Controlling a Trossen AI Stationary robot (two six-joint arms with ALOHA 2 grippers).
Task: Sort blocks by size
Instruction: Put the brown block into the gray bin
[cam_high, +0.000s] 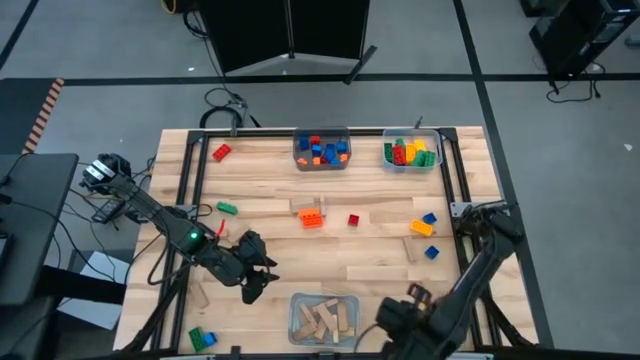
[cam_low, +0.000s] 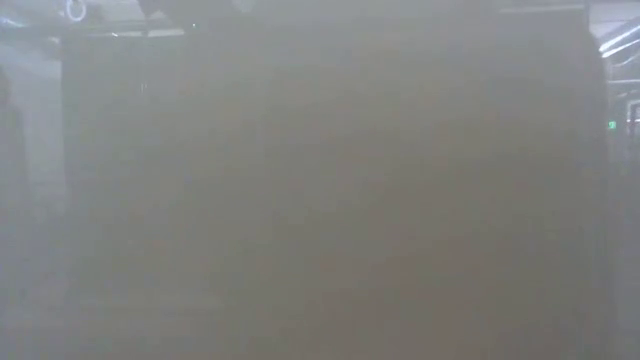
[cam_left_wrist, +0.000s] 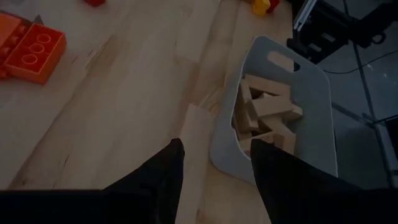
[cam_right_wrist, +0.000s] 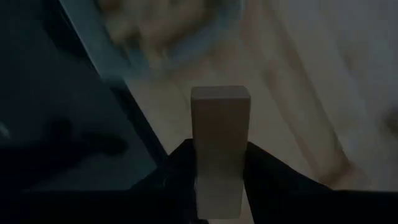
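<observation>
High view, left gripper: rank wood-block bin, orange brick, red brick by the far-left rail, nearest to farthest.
From the left gripper:
1. Bin of wooden blocks, at the near edge, just to its right.
2. Orange brick, mid-table, farther in.
3. Red brick, far-left corner by the rail.

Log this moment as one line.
left gripper: open, beside wooden-block bin | right gripper: shut on tan wooden block | loose bricks remain

The high view looks straight down on the table; both wrist views sit close above it.
</observation>
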